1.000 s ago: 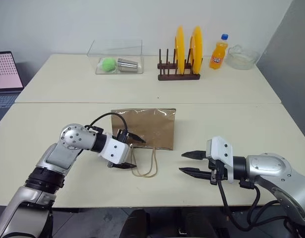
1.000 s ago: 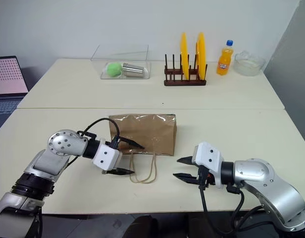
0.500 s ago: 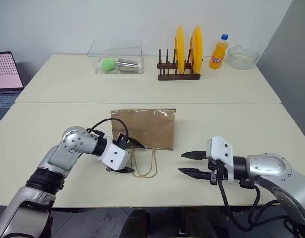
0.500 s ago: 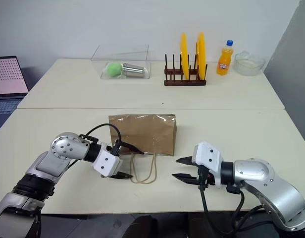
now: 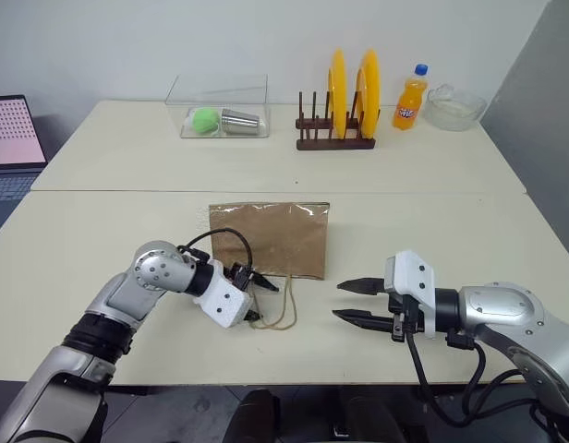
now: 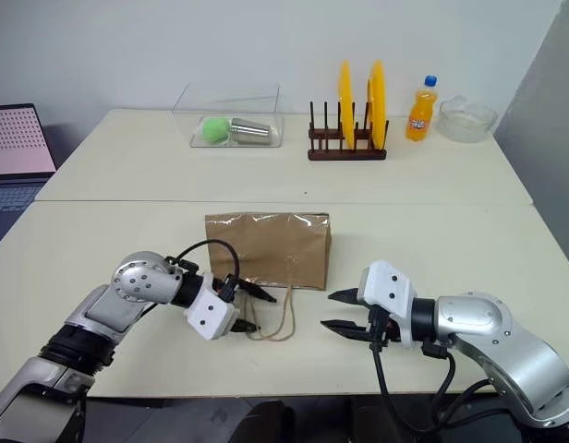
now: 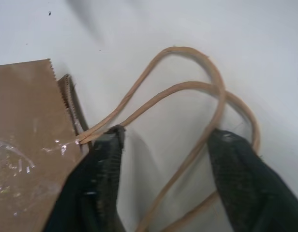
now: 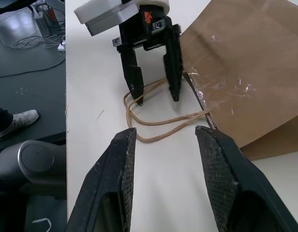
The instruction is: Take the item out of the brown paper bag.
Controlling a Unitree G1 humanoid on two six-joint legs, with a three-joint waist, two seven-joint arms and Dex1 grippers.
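From the head cameras, the brown paper bag (image 5: 271, 239) lies flat near the middle of the front table (image 5: 72, 268), its two cord handles (image 5: 275, 309) looped out toward the robot. The left gripper (image 5: 258, 297) has its black fingers spread on either side of the handles, just at the bag's mouth, not closed on them. The right gripper (image 5: 351, 302) hovers apart to the bag's right, jaws parted and holding nothing. The item itself cannot be made out; presumably it sits inside the bag. On the far table (image 5: 127, 157) stand a clear plastic box (image 5: 220, 106) with a green ball (image 5: 203, 117) and a metal cup (image 5: 240, 121), a wooden plate rack (image 5: 332, 138) holding two yellow plates (image 5: 350, 92), an orange soda bottle (image 5: 408, 97) and a glass bowl (image 5: 454, 104); a laptop (image 5: 12, 138) sits at the left edge. The left wrist view shows both fingers (image 7: 103, 188) straddling the cords beside the bag's serrated edge. The right wrist view shows its open fingers (image 8: 112, 186) facing the left gripper, the handles between them.
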